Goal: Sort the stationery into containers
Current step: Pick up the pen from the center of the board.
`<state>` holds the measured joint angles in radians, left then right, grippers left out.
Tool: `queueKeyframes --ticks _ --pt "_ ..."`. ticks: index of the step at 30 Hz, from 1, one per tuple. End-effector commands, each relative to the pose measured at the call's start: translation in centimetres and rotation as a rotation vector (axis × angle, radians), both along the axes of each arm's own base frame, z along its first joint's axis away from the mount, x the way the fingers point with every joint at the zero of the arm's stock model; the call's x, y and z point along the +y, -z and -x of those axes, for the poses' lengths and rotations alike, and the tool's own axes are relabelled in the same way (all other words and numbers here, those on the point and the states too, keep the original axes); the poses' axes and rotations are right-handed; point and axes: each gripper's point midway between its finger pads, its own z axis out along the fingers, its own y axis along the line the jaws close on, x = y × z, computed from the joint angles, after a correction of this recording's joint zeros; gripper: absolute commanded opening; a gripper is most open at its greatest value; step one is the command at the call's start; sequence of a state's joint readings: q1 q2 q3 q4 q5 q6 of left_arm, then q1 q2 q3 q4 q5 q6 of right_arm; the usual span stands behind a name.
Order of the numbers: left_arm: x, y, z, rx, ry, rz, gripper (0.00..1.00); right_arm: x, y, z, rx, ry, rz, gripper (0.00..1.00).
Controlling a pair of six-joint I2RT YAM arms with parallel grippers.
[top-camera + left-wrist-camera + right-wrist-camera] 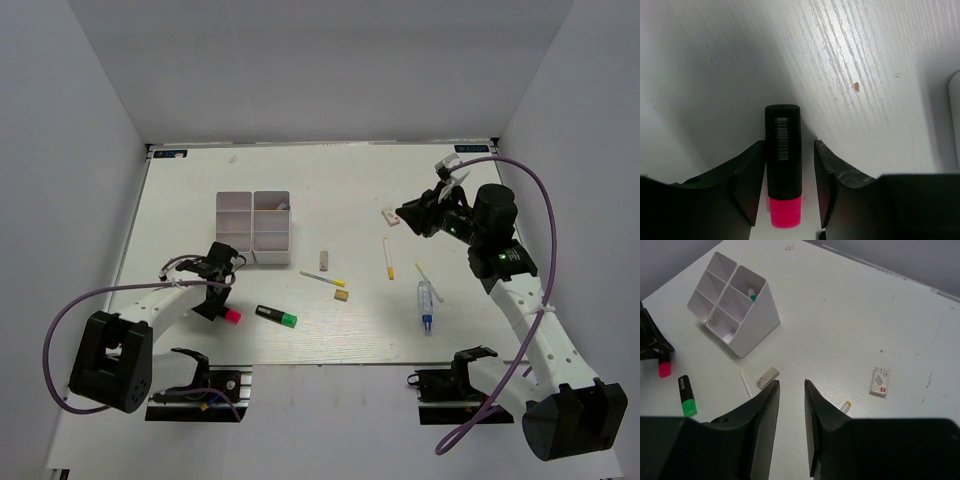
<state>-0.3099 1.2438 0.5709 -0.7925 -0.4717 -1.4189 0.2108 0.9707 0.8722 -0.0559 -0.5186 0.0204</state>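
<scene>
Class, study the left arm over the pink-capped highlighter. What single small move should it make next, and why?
Probably close the left gripper onto the pink-capped highlighter. Its fingers straddle the black barrel lying on the table, but a gap shows on one side, so it is not clamped yet. Lifting toward the organizer box should wait.

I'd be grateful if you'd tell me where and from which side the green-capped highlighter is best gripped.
Probably across the middle of the highlighter, on its black barrel, coming straight down from above. It lies flat on the table with bare space along both long sides, so a closing grip across its narrow width fits. The barrel is its longest straight part.
</scene>
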Motion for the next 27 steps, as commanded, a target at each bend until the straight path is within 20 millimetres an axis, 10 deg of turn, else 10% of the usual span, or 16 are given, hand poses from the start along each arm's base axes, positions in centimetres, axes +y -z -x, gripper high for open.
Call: queueKeyframes --ticks 1,14,27 --pt "-0.7 2.6 1.1 0.051 0.005 0.067 0.52 0.1 -1.5 0.3 -0.043 -0.015 -0.034 0.33" --pt "-2.5 0.1 -0.7 -0.031 0.184 0.131 0.25 0.0 -1.3 0.6 -0.025 -0.032 -0.051 0.33" --pt "-5.3 -13.8 -4.8 -0.424 0.599 0.121 0.07 0.3 -1.3 0.9 -0.029 -0.069 -0.047 0.38"
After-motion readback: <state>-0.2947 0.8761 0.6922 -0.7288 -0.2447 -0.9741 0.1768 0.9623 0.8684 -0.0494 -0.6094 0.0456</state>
